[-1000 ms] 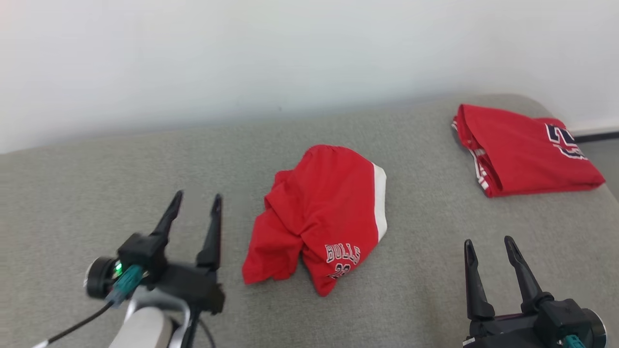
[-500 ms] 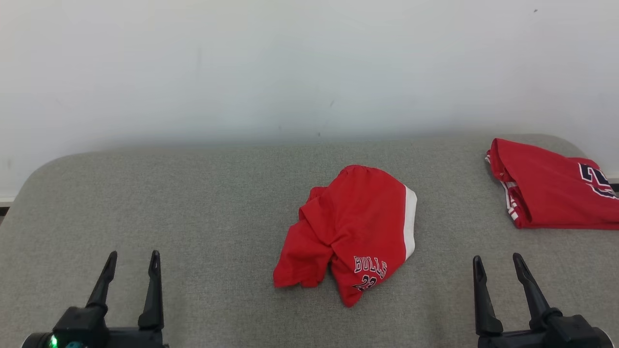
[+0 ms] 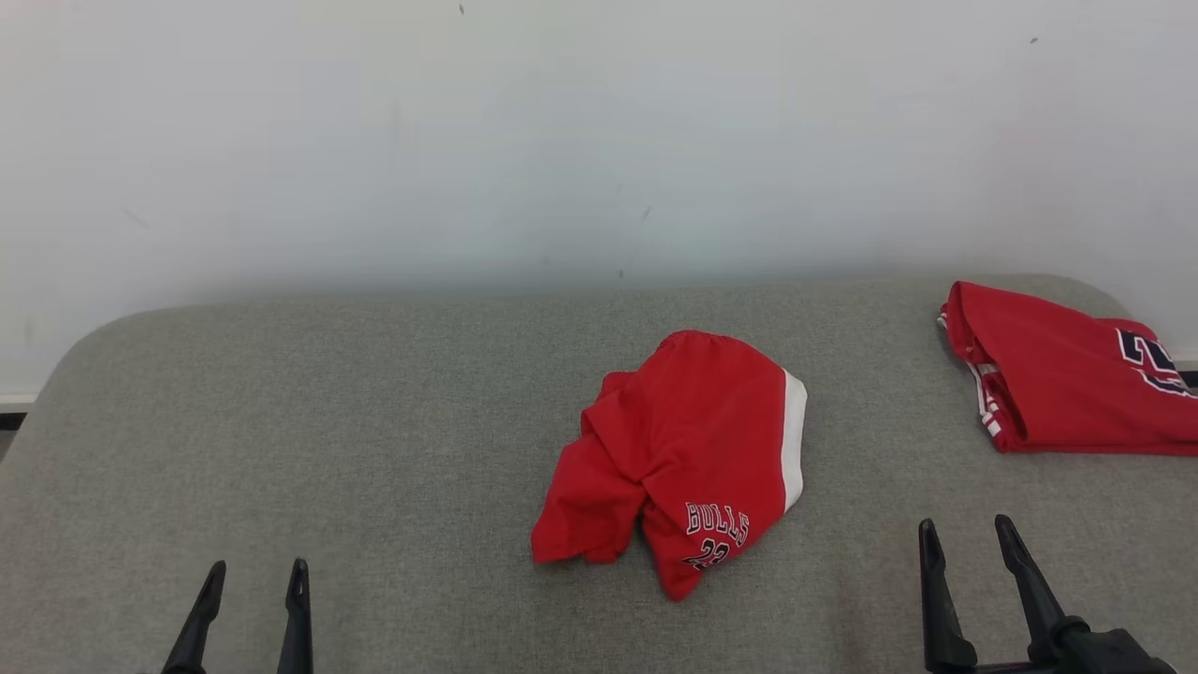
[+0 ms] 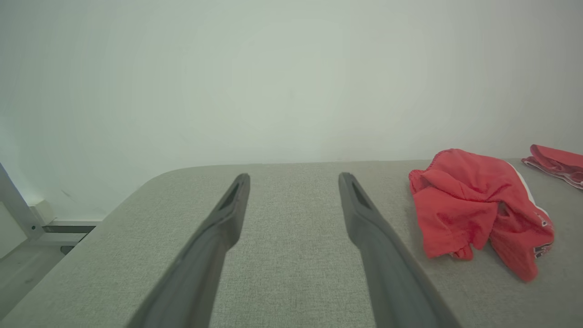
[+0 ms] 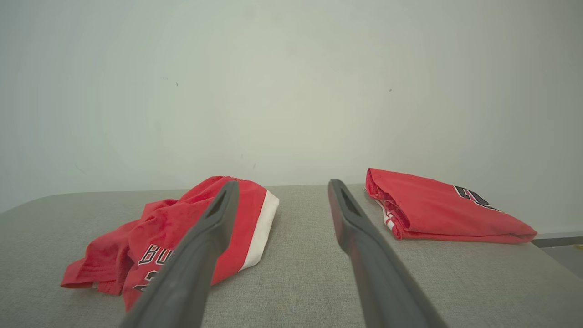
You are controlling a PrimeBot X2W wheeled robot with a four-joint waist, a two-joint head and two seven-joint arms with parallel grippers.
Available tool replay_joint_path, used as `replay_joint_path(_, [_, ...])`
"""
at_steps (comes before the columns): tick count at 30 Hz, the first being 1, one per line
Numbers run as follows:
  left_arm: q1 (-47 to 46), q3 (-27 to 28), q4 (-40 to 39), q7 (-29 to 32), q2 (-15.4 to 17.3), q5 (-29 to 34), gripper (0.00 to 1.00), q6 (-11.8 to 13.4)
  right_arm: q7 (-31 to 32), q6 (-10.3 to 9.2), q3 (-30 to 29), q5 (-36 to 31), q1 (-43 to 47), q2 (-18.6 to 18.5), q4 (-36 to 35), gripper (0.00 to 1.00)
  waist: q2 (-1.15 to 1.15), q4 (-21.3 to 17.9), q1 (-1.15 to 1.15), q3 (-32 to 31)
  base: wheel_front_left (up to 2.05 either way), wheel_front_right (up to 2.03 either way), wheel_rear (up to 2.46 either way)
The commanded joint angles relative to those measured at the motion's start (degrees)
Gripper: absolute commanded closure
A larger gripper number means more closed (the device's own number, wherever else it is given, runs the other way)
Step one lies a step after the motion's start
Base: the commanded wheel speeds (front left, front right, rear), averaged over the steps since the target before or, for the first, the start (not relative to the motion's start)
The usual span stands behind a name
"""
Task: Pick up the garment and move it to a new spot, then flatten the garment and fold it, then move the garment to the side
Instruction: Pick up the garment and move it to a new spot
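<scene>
Grey padded surface runs the full width of the head view beneath a plain white wall. At the lower left, the left gripper hangs over bare padding, its two dark fingers spread wide and holding nothing, well apart from anything red. Near the middle lies the garment, a pair of red shorts with a white side stripe and BULLS lettering, crumpled in a heap with one part bunched over another. At the lower right, the right gripper is likewise wide and empty, near the shorts' striped side but not touching them. At the far right, by the rounded corner, a folded red jersey lies flat and neat, seemingly already dealt with. The first step, the pick-up, looks not yet begun. The next move calls for a gripper to reach in to the heap, close on a raised fold or hem rather than the padding beneath, and lift clear. A pinch on only one loose layer could let the rest drag.
</scene>
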Motion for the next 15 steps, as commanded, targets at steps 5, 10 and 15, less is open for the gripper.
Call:
replay_joint_path(5, [2.2,2.3,-0.9,-0.5,-0.7,-1.4,0.00,0.7,0.2,-0.16,-0.3,0.4,0.9,0.1,0.1,0.00,0.00,-0.1,0.00,-0.2,0.00,0.00,0.00])
replay_joint_path(10, [3.9,4.4,-1.4,-0.5,-0.8,-0.7,0.00,1.0,0.3,-0.16,-0.5,0.8,1.2,0.1,0.2,0.00,0.00,-0.2,0.00,-0.5,0.00,0.00,0.00])
replay_joint_path(15, [4.3,4.1,-1.5,-0.5,-0.7,0.0,0.00,0.4,0.8,-0.16,-0.6,1.0,1.3,0.1,0.3,0.00,0.00,0.0,0.00,-0.7,0.00,0.00,0.00])
